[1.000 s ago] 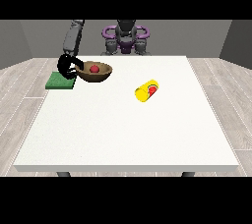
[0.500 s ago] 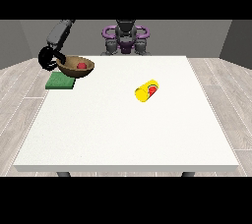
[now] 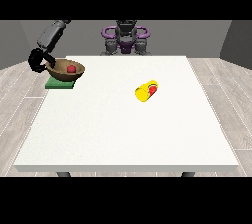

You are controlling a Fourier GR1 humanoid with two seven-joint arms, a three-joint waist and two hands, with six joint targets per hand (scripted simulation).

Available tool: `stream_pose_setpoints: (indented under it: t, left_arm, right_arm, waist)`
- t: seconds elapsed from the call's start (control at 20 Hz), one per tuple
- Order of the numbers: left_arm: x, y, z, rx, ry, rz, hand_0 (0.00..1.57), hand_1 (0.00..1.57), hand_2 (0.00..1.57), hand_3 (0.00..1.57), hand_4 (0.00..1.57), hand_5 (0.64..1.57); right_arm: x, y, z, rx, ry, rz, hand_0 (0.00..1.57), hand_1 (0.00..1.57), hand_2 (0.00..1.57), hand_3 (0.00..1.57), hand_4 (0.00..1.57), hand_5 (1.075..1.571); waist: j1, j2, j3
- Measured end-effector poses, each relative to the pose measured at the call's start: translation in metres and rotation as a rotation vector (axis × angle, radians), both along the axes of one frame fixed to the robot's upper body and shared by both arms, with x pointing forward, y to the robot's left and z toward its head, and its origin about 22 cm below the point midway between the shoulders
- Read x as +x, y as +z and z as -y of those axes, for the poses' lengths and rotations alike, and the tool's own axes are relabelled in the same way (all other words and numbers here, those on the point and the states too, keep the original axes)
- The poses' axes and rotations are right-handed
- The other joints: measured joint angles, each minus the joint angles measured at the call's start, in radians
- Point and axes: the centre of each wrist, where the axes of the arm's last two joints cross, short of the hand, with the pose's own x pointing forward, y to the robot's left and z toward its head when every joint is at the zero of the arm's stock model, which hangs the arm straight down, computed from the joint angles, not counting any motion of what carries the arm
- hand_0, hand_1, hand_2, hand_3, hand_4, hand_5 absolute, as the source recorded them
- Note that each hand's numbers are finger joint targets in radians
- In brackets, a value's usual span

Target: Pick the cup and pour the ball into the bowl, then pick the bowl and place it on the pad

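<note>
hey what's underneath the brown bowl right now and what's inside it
Under the brown bowl is the green pad; only its front part shows, the rest is covered. Whether the bowl rests on it is unclear. Inside is a red ball. The hand at the view's left is at the rim.

- A single front view looks from across the worktop (image 3: 128, 134), facing the robot (image 3: 126, 36).
- It sits high and fairly far back, taking in the whole worktop and surrounding floor (image 3: 231, 115).

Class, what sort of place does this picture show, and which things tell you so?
Probably a robot test room: a large white table, a humanoid robot behind it, bare grey walls and a pale plank floor.
</note>
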Motion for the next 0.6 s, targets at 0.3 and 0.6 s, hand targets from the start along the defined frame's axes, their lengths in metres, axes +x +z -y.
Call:
stream_pose_setpoints:
  t: [0.3,0.6]
  left_arm:
    - [-0.01,0.024,0.021,0.019,-0.035,0.064,0.0,0.0,0.0,0.0,0.0,1.57]
    - [-0.031,0.051,0.027,0.043,-0.043,0.155,0.0,0.0,0.0,0.0,0.0,1.566]
  right_arm:
    - [-0.015,-0.003,0.022,-0.018,-0.034,0.047,1.57,1.57,1.57,0.34,1.17,1.564]
    - [-0.026,0.016,0.05,0.052,-0.142,0.09,1.53,1.53,1.33,0.92,0.0,1.548]
  waist:
    - [0.039,0.058,0.0005]
    - [0.066,0.141,0.0017]
